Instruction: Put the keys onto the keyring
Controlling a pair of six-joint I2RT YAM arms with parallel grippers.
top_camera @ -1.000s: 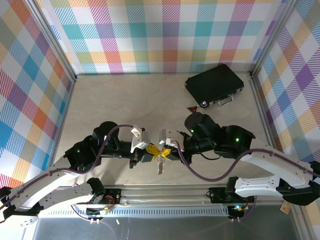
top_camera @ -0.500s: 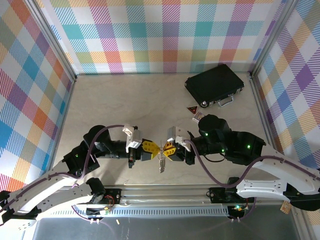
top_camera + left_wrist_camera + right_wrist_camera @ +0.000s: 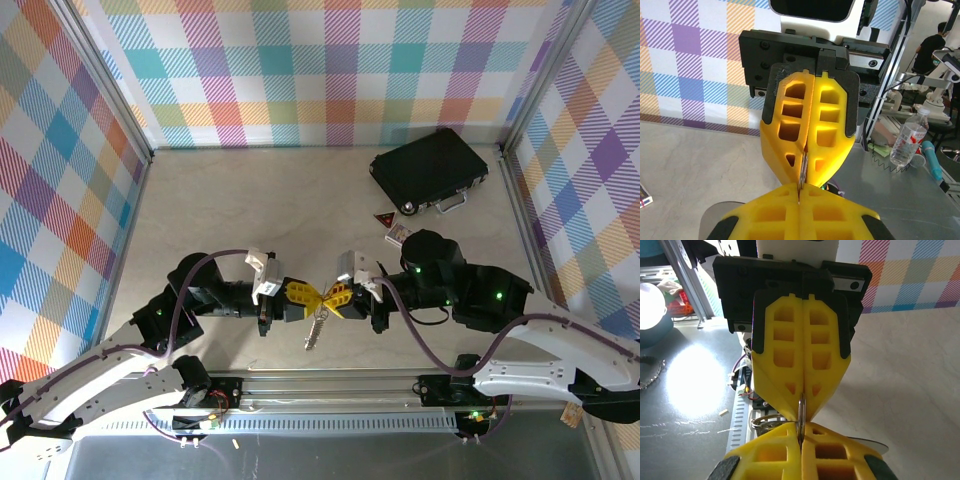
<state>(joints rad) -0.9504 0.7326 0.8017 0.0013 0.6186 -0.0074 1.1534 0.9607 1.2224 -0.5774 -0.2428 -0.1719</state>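
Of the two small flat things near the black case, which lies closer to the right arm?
The patterned card, right beside the arm; the red triangle lies farther back, toward the case.

A black case (image 3: 428, 168) lies at the far right of the beige tabletop (image 3: 250, 210). Near its front edge sit a small red triangle (image 3: 383, 217) and a patterned card (image 3: 398, 234), with checked walls (image 3: 330, 70) around.

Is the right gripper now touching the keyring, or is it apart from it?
Touching. In the left wrist view, the keyring appears as a thin metal edge clamped in the seam of the shut right gripper, with no gap on either side.
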